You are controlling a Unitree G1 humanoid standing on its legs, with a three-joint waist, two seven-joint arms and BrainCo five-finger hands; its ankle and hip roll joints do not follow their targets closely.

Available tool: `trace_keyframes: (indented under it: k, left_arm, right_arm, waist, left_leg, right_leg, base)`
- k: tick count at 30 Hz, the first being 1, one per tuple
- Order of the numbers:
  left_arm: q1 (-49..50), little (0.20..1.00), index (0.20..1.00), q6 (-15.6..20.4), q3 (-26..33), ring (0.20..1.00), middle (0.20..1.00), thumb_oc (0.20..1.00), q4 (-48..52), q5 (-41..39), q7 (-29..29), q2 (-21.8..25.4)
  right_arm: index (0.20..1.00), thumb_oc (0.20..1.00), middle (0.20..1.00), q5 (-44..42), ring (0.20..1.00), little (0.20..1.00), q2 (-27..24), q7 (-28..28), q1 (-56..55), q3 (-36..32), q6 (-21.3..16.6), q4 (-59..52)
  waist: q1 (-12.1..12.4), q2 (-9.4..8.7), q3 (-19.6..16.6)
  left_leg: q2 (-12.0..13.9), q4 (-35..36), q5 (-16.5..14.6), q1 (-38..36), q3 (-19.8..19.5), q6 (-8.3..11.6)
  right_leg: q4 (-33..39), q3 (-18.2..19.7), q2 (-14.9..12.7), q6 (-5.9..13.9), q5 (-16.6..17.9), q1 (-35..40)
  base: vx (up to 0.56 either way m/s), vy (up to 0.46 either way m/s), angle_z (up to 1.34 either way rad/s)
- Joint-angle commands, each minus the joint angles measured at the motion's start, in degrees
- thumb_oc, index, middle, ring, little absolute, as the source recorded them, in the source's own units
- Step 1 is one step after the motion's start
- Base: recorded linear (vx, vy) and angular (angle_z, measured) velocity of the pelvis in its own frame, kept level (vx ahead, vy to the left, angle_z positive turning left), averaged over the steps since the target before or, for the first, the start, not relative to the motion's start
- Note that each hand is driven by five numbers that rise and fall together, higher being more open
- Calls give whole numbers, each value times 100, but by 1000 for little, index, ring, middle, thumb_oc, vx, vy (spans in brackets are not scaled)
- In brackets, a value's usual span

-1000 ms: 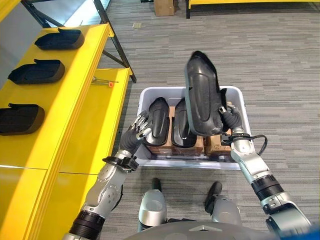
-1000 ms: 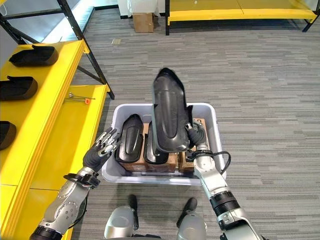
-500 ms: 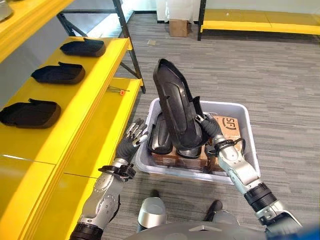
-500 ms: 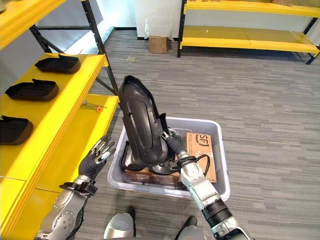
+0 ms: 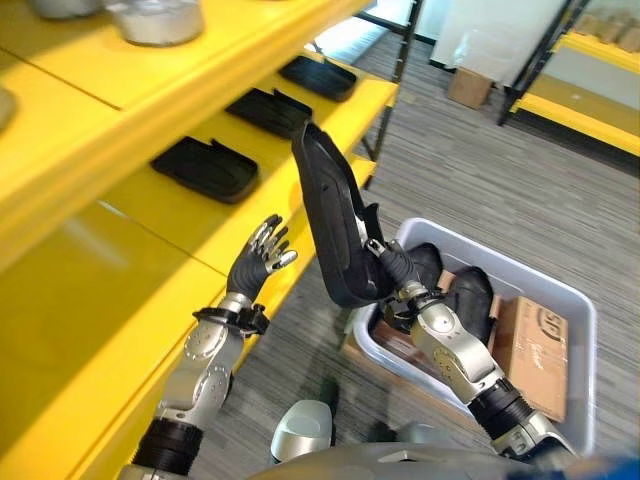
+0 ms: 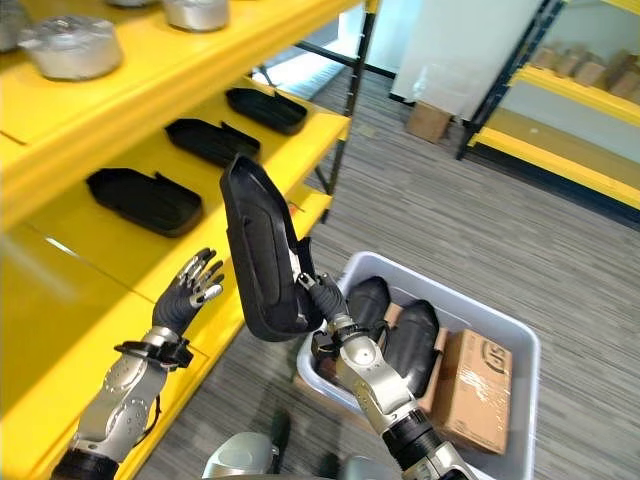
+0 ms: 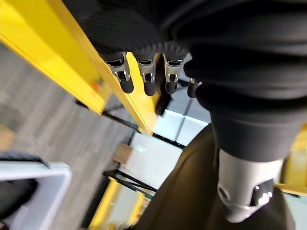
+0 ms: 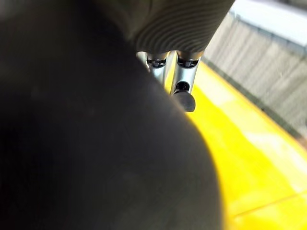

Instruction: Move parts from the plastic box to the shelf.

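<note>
Part (image 5: 335, 225) now raised beside shelf (image 5: 250, 215); right hand (image 5: 392, 268) mostly hidden.

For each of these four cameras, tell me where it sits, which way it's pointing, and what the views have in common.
Left eye view: on the head, looking down at the yellow shelf, raised black part and plastic box; both arms show.
Right eye view: beside it, same scene; right hand grips the part, left hand open.
Left wrist view: looks along the left hand's fingers past the shelf edge.
Right wrist view: looks along the right hand, close against the part, shelf beyond.
All four share the shelf.
</note>
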State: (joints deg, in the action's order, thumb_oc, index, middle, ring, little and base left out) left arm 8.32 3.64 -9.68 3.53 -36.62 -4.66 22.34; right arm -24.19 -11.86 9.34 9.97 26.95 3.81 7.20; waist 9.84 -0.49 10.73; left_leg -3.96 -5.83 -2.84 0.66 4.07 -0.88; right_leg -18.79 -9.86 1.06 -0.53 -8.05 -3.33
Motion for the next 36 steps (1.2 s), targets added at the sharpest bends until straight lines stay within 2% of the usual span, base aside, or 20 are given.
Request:
trace_keyframes:
  k: [1, 5, 6, 8, 9, 11, 12, 13, 14, 15, 16, 17, 19, 22, 23, 30, 33, 36]
  left_arm:
    - [-88, 1000, 1000, 216, 45, 1000, 1000, 1000, 402, -51, -186, -129]
    - [52, 1000, 1000, 256, 127, 1000, 1000, 1000, 311, -29, -482, -152]
    - [93, 1000, 1000, 262, 157, 1000, 1000, 1000, 259, -23, -605, -155]
    - [100, 1000, 1000, 190, 180, 1000, 1000, 1000, 191, -15, -917, -165]
    - [77, 1000, 1000, 177, 180, 1000, 1000, 1000, 176, -25, -956, -165]
    - [-7, 1000, 1000, 202, 110, 1000, 1000, 1000, 115, -58, -957, -182]
    - [-15, 1000, 1000, 198, 108, 1000, 1000, 1000, 128, -59, -935, -181]
    - [-39, 1000, 1000, 216, 81, 1000, 1000, 1000, 155, -57, -876, -200]
    - [-39, 1000, 1000, 215, 81, 1000, 1000, 1000, 155, -57, -875, -200]
    - [-73, 1000, 1000, 202, 58, 1000, 1000, 1000, 166, -76, -900, -218]
    - [-103, 1000, 1000, 194, 39, 1000, 1000, 1000, 158, -72, -941, -215]
    - [-186, 1000, 1000, 155, -42, 1000, 1000, 1000, 154, -52, -1013, -206]
    - [-320, 1000, 1000, 40, -110, 1000, 1000, 1000, 130, -43, -1098, -223]
    - [-424, 1000, 1000, -107, -217, 1000, 1000, 1000, 83, 52, -1110, -190]
    - [-459, 1000, 1000, -128, -320, 1000, 1000, 1000, 61, 32, -1053, -142]
    - [-328, 1000, 1000, -203, -352, 1000, 1000, 1000, 207, 6, -910, -40]
    - [-213, 1000, 1000, -269, -301, 1000, 1000, 1000, 333, 67, -910, 1]
    - [-101, 1000, 1000, -340, -224, 1000, 1000, 1000, 411, 40, -877, 31]
  right_arm:
    - [200, 200, 200, -149, 200, 200, -19, -177, 389, -408, -518, -318]
    - [200, 200, 200, -145, 200, 200, 8, -188, 522, -480, -568, -53]
    - [200, 200, 200, -128, 200, 200, 8, -179, 494, -499, -571, -49]
    - [200, 200, 200, -67, 200, 200, -57, -19, 274, -545, -561, -225]
    - [200, 200, 200, -46, 200, 200, -83, -9, 223, -557, -546, -273]
    - [200, 200, 200, -30, 200, 200, -174, -85, 130, -583, -557, -335]
    - [200, 200, 200, -32, 200, 200, -186, -123, 127, -589, -543, -336]
    - [200, 200, 200, -13, 200, 200, -225, -185, 150, -616, -493, -351]
    - [200, 200, 200, -13, 200, 200, -225, -186, 151, -616, -493, -351]
    - [200, 200, 200, 30, 200, 200, -252, -181, 214, -651, -468, -307]
    - [200, 200, 200, 40, 200, 200, -263, -149, 242, -668, -454, -291]
    - [200, 200, 200, 70, 200, 200, -282, -109, 285, -718, -433, -212]
    - [200, 200, 200, 91, 200, 200, -274, -64, 292, -775, -502, -104]
    - [200, 200, 200, 44, 200, 200, -261, -90, 290, -781, -519, -13]
    - [200, 200, 200, 58, 200, 200, -245, -87, 243, -732, -502, -43]
    - [200, 200, 200, 233, 200, 200, -183, -184, 84, -649, -361, -138]
    - [200, 200, 200, 384, 200, 200, -106, -136, 114, -523, -308, -37]
    - [200, 200, 200, 533, 200, 200, -72, -112, 170, -441, -247, 62]
  waist:
    - [81, 28, -94]
    - [199, 49, -68]
    - [199, 61, -72]
    - [81, 79, -105]
    - [37, 84, -111]
    - [-107, 54, -137]
    - [-123, 45, -137]
    - [-174, -21, -114]
    - [-176, -19, -120]
    - [-263, -82, -82]
    - [-313, -99, -79]
    - [-411, -119, -79]
    - [-471, -106, -113]
    - [-556, 39, -136]
    - [-591, 118, -115]
    - [-512, 167, -63]
    - [-340, 186, -10]
    - [-192, 183, 43]
  left_leg:
    - [124, 803, 466, -389, -823, 57]
    - [239, 794, 674, -137, -958, 204]
    - [295, 811, 719, -80, -813, 256]
    - [472, 710, 774, 104, -109, 390]
    - [511, 655, 757, 125, 79, 409]
    - [562, 252, 519, 107, 567, 381]
    - [562, 171, 463, 109, 611, 369]
    - [581, -233, 247, 139, 774, 343]
    - [585, -254, 236, 156, 772, 343]
    - [720, -679, -40, 59, 1108, 285]
    - [818, -864, -96, 18, 1269, 278]
    - [1044, -1396, -219, -70, 1463, 351]
    - [1071, -1689, -281, -113, 1527, 330]
    - [868, -895, -635, -532, 1599, 195]
    - [825, -474, -575, -755, 1579, 170]
    - [682, 91, -305, -861, 1492, 76]
    - [645, 396, -126, -852, 1420, 45]
    - [642, 556, 26, -790, 1279, 70]
  right_leg:
    - [1242, -39, 23, 329, 285, 940]
    - [1354, -147, 23, 241, 247, 1029]
    - [1406, -256, -4, 247, 247, 1068]
    - [1569, -603, -132, 301, 314, 1159]
    - [1587, -690, -167, 310, 323, 1171]
    - [1536, -934, -320, 296, 315, 1115]
    - [1514, -954, -345, 293, 310, 1100]
    - [1447, -987, -464, 279, 325, 1046]
    - [1442, -989, -463, 279, 323, 1037]
    - [1269, -1069, -625, 260, 287, 981]
    - [1200, -1120, -674, 242, 263, 958]
    - [1065, -1171, -755, 225, 114, 989]
    - [934, -1195, -813, 199, 62, 937]
    - [604, -1243, -892, 356, 89, 686]
    - [538, -1245, -899, 415, 116, 615]
    - [796, -1260, -981, 523, 335, 665]
    - [859, -1361, -991, 589, 342, 730]
    - [916, -1397, -916, 574, 307, 805]
  base:
    - [-63, -176, -2]
    - [-86, -89, 33]
    - [-79, -38, 40]
    - [-82, -11, 75]
    - [-92, 35, 125]
    - [-128, 93, 101]
    - [-153, 134, 90]
    - [-95, 80, 87]
    - [-160, 177, 54]
    - [-115, 160, 6]
    - [-133, 285, 33]
    - [-65, 195, 66]
    - [-69, 233, 101]
    - [-16, 316, 63]
    - [-12, 268, 60]
    - [-43, 141, 20]
    - [-60, 83, 26]
    - [-78, -20, 35]
